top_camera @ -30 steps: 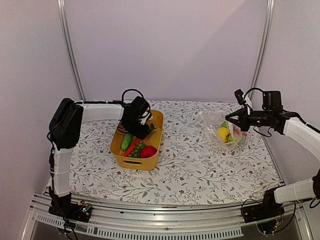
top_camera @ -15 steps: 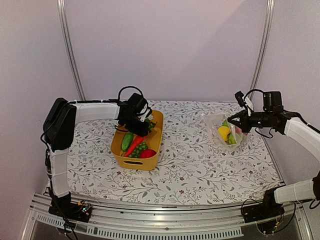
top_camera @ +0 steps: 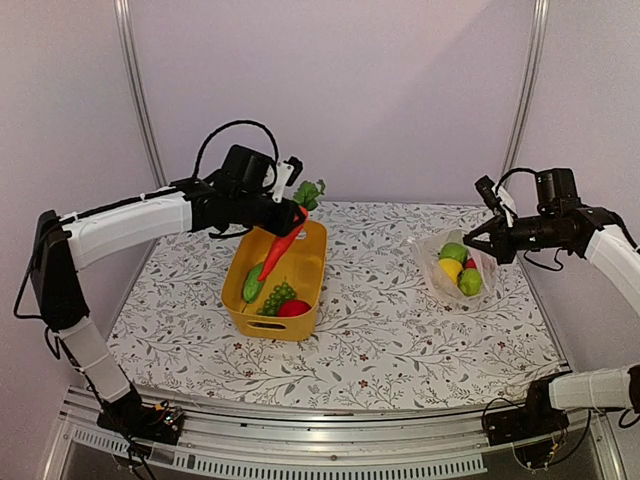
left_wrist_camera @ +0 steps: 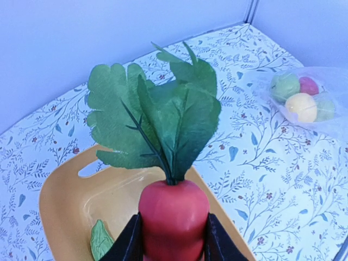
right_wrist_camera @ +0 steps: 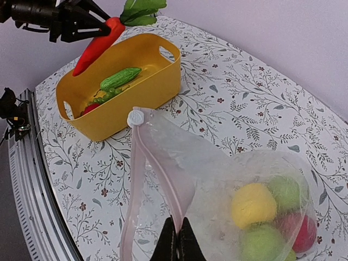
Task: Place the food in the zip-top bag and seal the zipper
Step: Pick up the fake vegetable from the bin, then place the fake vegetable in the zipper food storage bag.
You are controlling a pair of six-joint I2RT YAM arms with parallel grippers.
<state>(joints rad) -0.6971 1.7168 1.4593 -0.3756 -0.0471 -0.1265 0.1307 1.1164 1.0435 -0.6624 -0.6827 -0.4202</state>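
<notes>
place: lab robot test cell
walls: plain pale panels (top_camera: 330, 90) on three sides
frame: aluminium rail (top_camera: 330, 455) along near edge of tabletop (top_camera: 400, 340), uprights (top_camera: 140, 100) at far corners

My carrot (left_wrist_camera: 174, 220) looks like smooth matt plastic, its leaves (left_wrist_camera: 157, 109) cloth-like. My bag (right_wrist_camera: 179, 157) is clear crinkly film, the tub (top_camera: 295, 328) smooth plastic.

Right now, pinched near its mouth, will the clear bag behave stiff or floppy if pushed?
Probably floppy: the zip-top bag is thin, crinkled film drooping from the right gripper. Likely heavier at one end, where the round fruits gather, so it may sag there.
</notes>
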